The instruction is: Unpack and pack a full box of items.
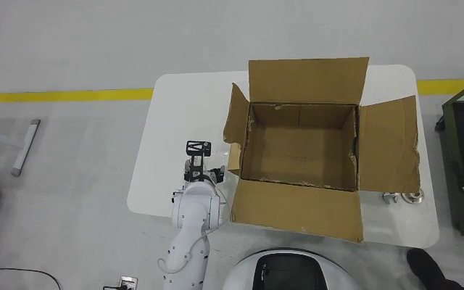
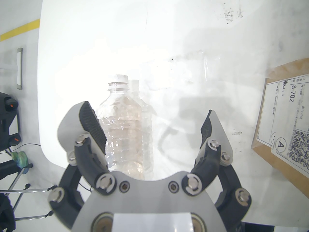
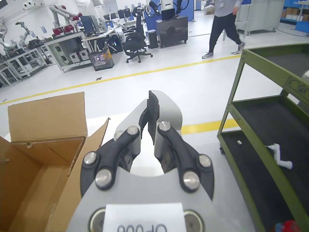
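Box (image 1: 308, 80) open on the counter (image 1: 181, 109), left gripper (image 1: 197, 148) just beside it; left wrist view: jaws apart around a clear bottle (image 2: 123, 126), neck pointing away; right wrist view: right gripper (image 3: 150, 114) pressed together, empty, beside the box.

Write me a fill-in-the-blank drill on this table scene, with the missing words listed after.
1. The box stands on the table with its flaps ____.
2. Between the left gripper's open fingers stands a clear plastic ____.
3. The right gripper is shut and holds ____.
4. The cart beside the table is ____ in colour.
Missing words: open; bottle; nothing; green.
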